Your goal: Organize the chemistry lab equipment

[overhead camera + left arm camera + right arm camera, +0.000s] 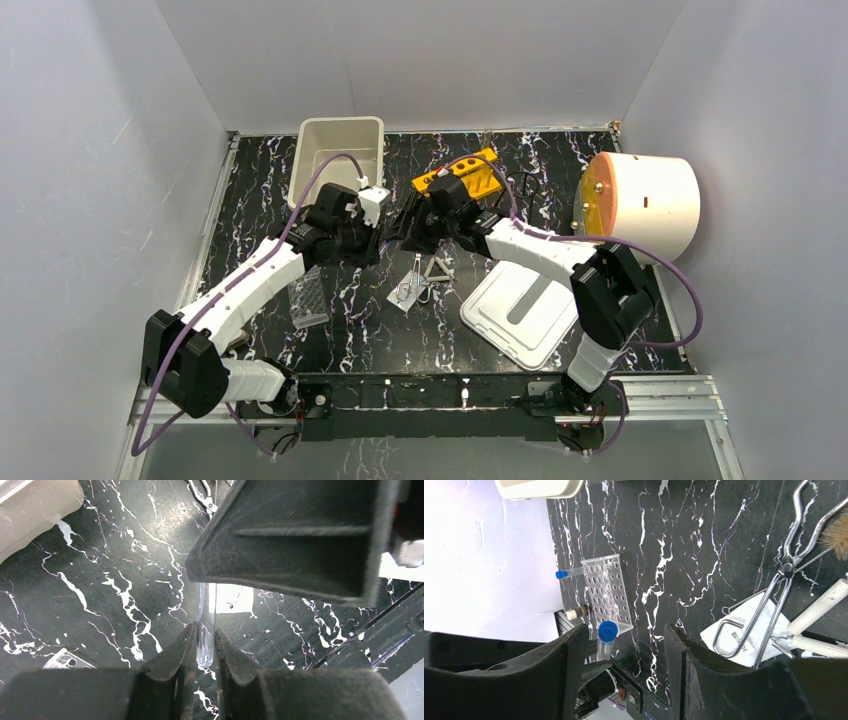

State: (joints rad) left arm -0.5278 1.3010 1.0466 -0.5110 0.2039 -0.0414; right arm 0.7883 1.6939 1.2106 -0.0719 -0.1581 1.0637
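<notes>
Seemingly mid-handover, the left hand [205,641] pinches the blue-capped vial [607,631] while the right hand [625,636], spread around its cap, must next close squarely.

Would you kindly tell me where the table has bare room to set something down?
Bare marble lies left of the beige bin, toward the wall, and along the near edge between the clear rack and white lid. The centre is crowded: left claw and right claw near tongs and triangle.

Left claw [205,647] pinched nearly closed, right claw [626,645] spread wide.
</notes>
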